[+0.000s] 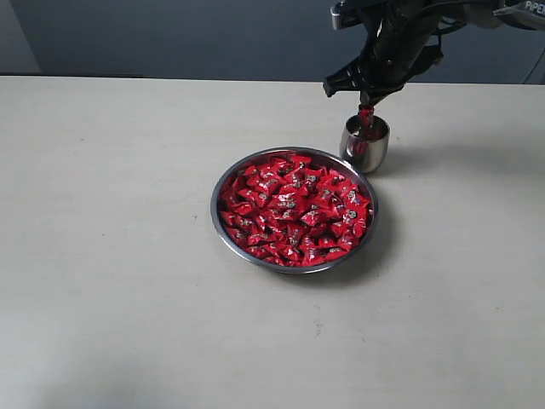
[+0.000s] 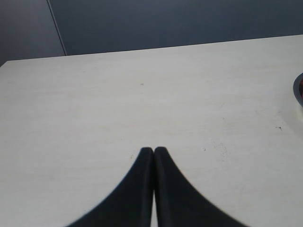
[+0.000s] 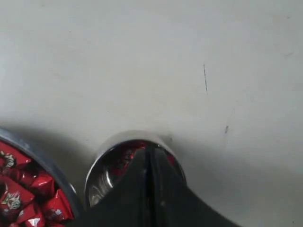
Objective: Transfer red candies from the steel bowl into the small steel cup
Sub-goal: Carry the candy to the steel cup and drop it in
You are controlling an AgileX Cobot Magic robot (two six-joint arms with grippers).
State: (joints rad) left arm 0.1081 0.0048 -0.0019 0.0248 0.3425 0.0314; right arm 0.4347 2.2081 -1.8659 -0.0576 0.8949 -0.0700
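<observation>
The steel bowl [image 1: 215, 204] sits mid-table, heaped with red candies [image 1: 294, 209]. Just behind its right side stands the small steel cup [image 1: 364, 149]. My right gripper [image 1: 366, 104] hangs directly over the cup's mouth, shut on a red candy [image 1: 366, 115] that dangles from its tips into the cup. In the right wrist view the closed tips of that gripper [image 3: 150, 150] sit over the cup [image 3: 97, 184], with red showing inside it, and the bowl rim [image 3: 47, 165] and candies [image 3: 28, 198] lie beside it. My left gripper [image 2: 154, 150] is shut and holds nothing over bare table.
The pale table [image 1: 111, 256] spreads wide to the left and front of the bowl. A dark wall runs behind the table's far edge. A sliver of the bowl's rim [image 2: 298, 90] shows in the left wrist view.
</observation>
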